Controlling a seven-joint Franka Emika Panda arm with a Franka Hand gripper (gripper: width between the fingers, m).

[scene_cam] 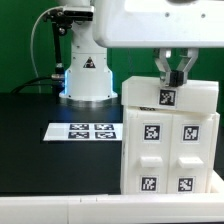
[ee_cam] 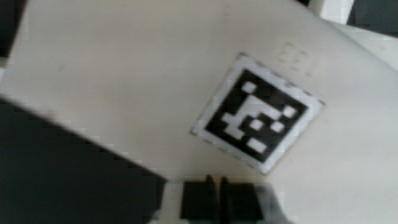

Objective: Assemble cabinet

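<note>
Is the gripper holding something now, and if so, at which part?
Nothing seems held. The gripper is shut, its fingertips pressed together with no visible gap, at the top of the large white plastic cabinet with black-and-white tags. Contact cannot be told.

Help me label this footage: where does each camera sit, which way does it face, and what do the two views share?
Exterior view: off the arm, a little above the table, facing the cabinet and marker board; arm base and shut gripper show.
Wrist view: on the wrist, looking close along the fingers at a tagged white cabinet face.
Shared: the cabinet and the gripper at it.
</note>
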